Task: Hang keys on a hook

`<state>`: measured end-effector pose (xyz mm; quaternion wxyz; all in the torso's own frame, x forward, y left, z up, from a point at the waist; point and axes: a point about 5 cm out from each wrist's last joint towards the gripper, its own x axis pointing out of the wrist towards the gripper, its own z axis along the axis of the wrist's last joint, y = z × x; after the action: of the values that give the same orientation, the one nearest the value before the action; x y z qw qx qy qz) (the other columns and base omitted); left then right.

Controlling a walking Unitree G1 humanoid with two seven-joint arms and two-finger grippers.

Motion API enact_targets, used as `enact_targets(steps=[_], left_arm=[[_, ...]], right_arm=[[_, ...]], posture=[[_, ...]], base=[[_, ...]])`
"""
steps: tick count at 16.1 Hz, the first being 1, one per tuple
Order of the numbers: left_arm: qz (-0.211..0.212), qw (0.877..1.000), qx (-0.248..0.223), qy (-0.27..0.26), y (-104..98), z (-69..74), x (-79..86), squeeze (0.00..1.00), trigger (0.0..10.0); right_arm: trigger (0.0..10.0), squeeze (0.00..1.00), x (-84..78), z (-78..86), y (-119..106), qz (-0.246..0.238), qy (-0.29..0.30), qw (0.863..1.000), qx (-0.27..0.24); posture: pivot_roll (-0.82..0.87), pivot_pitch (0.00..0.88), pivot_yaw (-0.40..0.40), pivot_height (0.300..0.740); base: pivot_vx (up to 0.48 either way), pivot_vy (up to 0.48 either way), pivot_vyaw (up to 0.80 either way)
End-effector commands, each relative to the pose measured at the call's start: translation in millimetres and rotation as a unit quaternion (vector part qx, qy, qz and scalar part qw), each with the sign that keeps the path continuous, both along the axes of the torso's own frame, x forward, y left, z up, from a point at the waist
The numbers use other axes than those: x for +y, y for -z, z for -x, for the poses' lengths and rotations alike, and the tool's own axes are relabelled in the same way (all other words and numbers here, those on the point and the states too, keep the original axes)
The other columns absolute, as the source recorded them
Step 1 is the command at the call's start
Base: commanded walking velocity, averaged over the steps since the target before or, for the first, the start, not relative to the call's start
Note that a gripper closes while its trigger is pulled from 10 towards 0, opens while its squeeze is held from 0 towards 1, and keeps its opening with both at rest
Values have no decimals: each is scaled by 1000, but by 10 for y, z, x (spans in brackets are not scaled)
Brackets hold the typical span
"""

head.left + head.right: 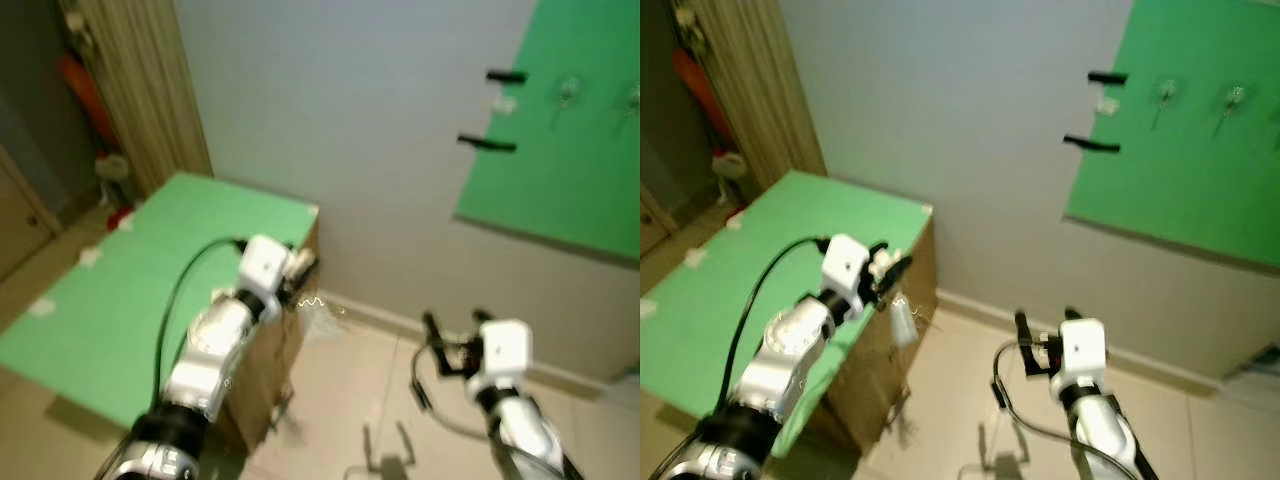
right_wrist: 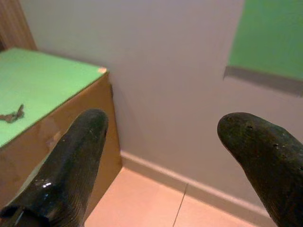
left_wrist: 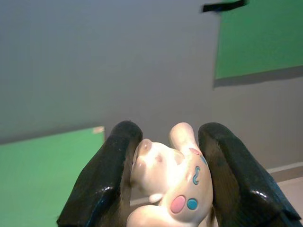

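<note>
1. Grey wall is seen across the head views, with a green board [image 1: 1180, 160] mounted on it carrying black tape strips and small metal hooks [image 1: 1166, 92]. A green-topped box [image 1: 130, 290] stands on the tiled floor.
2. Beyond the box's corner, the left gripper [image 1: 888, 268] is raised, and something pale dangles under it; the right gripper [image 1: 452, 335] is held high over the floor.
3. In the left wrist view, a white figurine charm [image 3: 173, 182] with pink and blue dots is clamped between both fingers [image 3: 109, 175].
4. In the right wrist view, the fingers [image 2: 71, 165] are spread wide and grasp nothing.
</note>
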<state>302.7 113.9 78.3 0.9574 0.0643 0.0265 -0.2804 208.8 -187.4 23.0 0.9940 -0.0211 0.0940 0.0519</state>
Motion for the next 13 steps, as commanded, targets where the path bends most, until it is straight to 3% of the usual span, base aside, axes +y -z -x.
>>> enact_targets(steps=[1, 3, 4, 7, 11, 13], left_arm=[[5, 999, -16, 31, -84, -24, -140, 0, 10000], [-11, 998, -15, 53, -78, -22, -169, 0, 10000], [-29, 997, -15, 64, -74, -29, -189, 0, 10000], [-22, 997, -20, 71, -106, -32, -226, 0, 10000], [-24, 995, -22, 93, -75, 43, -298, 0, 10000], [-23, 995, -20, 96, -66, 56, -299, 0, 10000]], right_arm=[[10000, 0, -153, 22, 20, 14, 22, 1000, 5], [10000, 0, -189, 25, 56, 16, 38, 999, 13], [10000, 0, -190, 27, 81, 17, 40, 999, 19], [10000, 0, -141, 36, 121, 18, 32, 999, 21], [10000, 0, -114, 45, 129, 17, 17, 1000, 18], [10000, 0, -89, 46, 127, 13, 8, 1000, 16]], posture=[[-178, 0, 27, 740], [-175, 0, 28, 740], [-174, 0, 33, 740], [-172, 0, 35, 740], [-171, 0, 32, 740], [-169, 0, 31, 740]], base=[[480, 0, 0], [480, 0, 0], [0, 0, 0], [0, 0, 0], [287, -382, 0], [294, -377, -631]])
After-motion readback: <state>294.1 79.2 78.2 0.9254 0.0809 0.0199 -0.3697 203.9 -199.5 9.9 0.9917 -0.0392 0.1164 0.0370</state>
